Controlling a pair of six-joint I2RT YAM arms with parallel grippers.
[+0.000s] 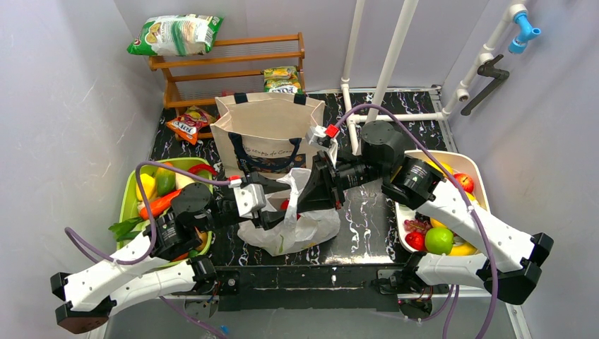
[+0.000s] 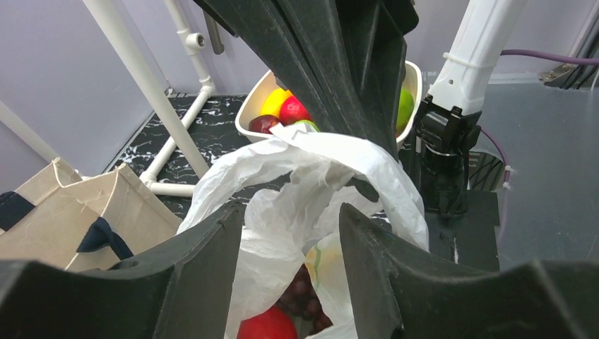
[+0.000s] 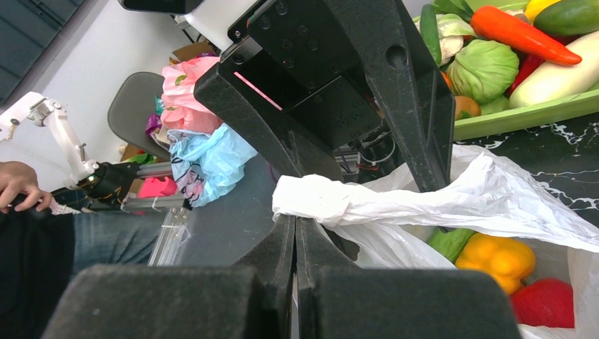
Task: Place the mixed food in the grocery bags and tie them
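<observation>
Your left gripper is at the near-centre of the table. Its jaws are spread, and a fold of the white plastic bag runs up between the fingers. You can't tell whether either finger presses the fold.

Your right gripper comes in from the opposite side. Its fingers are pressed together, pinching a twisted strip of the bag's rim. The two grippers meet tip to tip over the bag's mouth.

The bag lies slumped on the table between your arms. Inside it show a yellow pepper, a red piece and a bit of green.

Left of the bag is the green tray, holding a carrot, a cabbage and other vegetables. Right of the bag is the white tray, with a green apple, a red apple and more fruit.

Just behind the bag the canvas tote stands upright with its mouth open and its navy handles hanging down. Left of the tote an orange-red snack packet lies on the table at the foot of the wooden shelf.

Farther back, yellow-green packets sit on the shelf's lower level. A large green packet lies on its top left end. White pipes rise at the back right of the table.
</observation>
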